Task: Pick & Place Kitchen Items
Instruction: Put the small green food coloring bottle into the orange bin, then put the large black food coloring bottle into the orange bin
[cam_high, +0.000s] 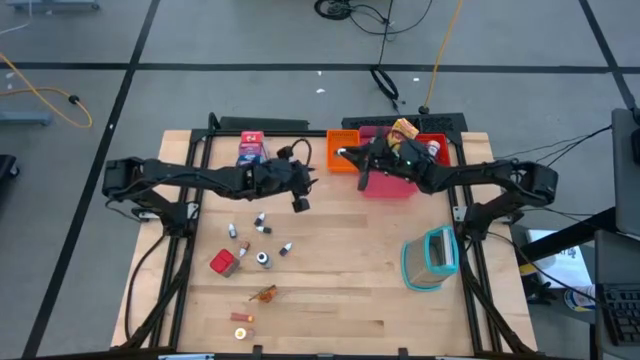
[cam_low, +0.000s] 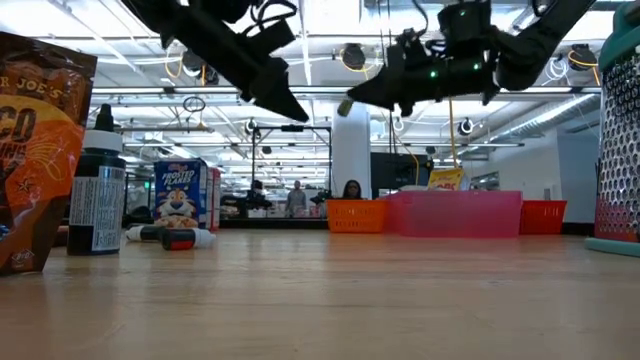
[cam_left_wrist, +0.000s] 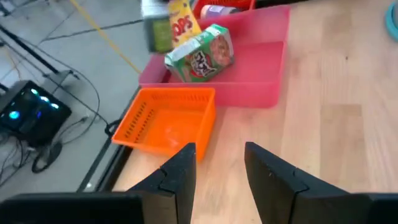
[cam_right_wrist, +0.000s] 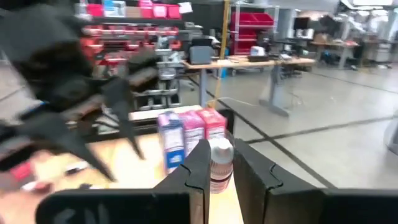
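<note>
My two arms are dark, near black, built of slim tubular links between bulkier rounded joint housings, and each rises from a chunky block base at my side. Thin black cables loop loosely over my left wrist. Near my right wrist small green lights glow on the housing. My left claw ends in two flat, matte black fingers with angular, stepped edges and squared tips. My right claw has the same pair of dark, blade-like fingers, mounted on a broad black crossbar.
</note>
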